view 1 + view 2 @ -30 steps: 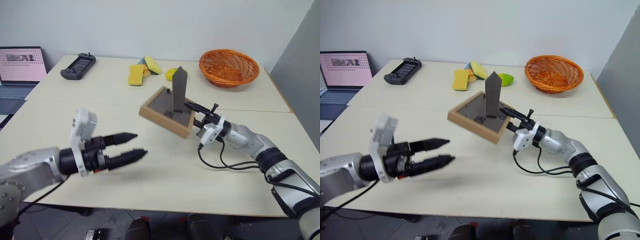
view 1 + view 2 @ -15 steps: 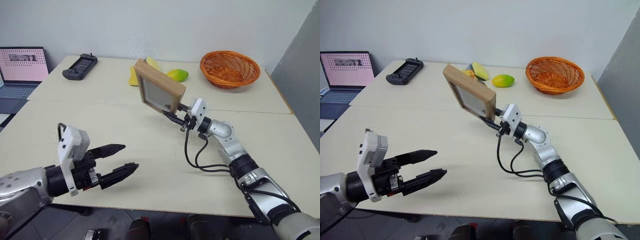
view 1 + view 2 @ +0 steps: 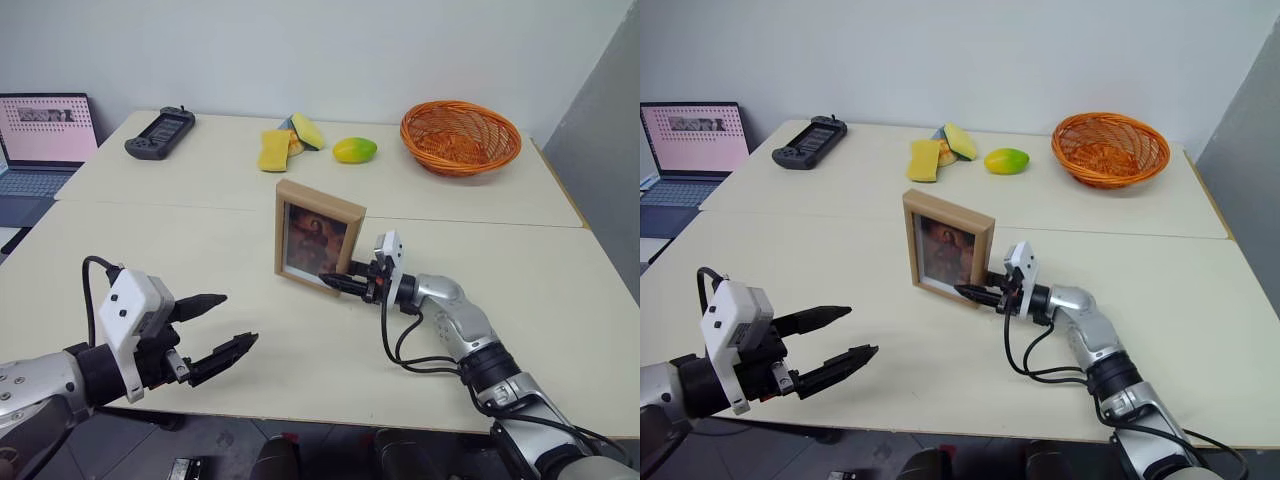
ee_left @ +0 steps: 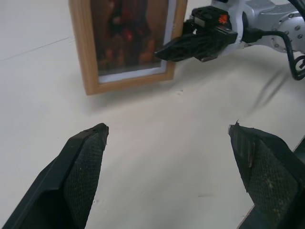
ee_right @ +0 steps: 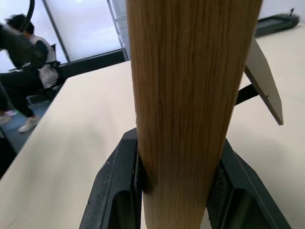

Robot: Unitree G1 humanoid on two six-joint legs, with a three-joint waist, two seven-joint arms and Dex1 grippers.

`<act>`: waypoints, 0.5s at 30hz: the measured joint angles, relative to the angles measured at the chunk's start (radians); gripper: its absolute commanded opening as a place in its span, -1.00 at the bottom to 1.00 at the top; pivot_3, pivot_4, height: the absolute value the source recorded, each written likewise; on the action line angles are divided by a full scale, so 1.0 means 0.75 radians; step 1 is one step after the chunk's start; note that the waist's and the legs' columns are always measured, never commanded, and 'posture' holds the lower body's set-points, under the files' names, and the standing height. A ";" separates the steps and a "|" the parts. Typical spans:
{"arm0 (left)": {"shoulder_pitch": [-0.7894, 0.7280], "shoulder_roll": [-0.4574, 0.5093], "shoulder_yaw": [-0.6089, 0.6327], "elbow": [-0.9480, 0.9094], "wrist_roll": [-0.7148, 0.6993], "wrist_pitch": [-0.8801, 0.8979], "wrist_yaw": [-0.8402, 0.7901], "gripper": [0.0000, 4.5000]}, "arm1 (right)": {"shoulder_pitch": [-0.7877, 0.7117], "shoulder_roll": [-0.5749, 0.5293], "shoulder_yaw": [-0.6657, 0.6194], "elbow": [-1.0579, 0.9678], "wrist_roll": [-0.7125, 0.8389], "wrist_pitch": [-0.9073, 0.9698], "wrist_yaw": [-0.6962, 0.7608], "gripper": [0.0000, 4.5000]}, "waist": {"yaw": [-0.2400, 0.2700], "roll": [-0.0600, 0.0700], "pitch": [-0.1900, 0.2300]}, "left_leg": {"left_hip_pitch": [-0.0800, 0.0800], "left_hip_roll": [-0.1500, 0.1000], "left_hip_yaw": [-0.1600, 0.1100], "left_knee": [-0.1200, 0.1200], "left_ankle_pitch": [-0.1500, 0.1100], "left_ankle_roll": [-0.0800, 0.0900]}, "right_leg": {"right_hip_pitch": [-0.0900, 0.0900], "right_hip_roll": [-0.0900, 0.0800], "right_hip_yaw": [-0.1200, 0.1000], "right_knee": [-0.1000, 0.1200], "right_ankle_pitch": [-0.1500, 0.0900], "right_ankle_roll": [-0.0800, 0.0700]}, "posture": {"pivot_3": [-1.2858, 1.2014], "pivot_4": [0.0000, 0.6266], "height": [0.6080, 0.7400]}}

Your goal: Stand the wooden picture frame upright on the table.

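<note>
Wood frame (image 3: 318,238): we see it upright near the middle of the table (image 3: 200,250), its reddish portrait facing us.
Frame base: its lower edge is still a little above the tabletop.
Stand: in the right wrist view the fold-out stand (image 5: 263,81) juts from the back of the frame.
Right pincer (image 3: 345,284): we see its two black fingers clamped on the frame's lower right side rail, one on each face.
Left pincer (image 3: 222,328): spread wide and holding nothing, hovering over the near table, well apart from the frame.
Far side: sponges (image 3: 285,142), a mango (image 3: 354,150), an orange basket (image 3: 459,135) and a handheld console (image 3: 158,133) lie beyond the seam.
Laptop (image 3: 42,140): open, off the table's far left corner.
</note>
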 measured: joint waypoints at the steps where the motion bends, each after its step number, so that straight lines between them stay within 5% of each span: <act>1: 0.000 0.000 0.009 0.000 0.001 -0.001 -0.002 0.91 | 0.004 0.001 0.000 0.000 -0.002 0.012 0.007 -0.40 | 0.000 0.000 0.000 | 0.000 0.000 0.001 0.000 0.000 0.000 | 0.000 0.000 0.000 0.000 0.000 0.000 | 0.03 -0.52 1.00; 15: -0.051 -0.001 0.021 0.007 0.026 -0.023 0.003 0.91 | -0.013 0.063 -0.051 0.054 -0.060 0.100 0.014 -0.40 | -0.001 0.000 0.000 | 0.002 0.001 0.004 -0.004 0.000 0.000 | -0.002 0.000 0.003 -0.001 0.000 0.000 | 0.03 -0.52 1.00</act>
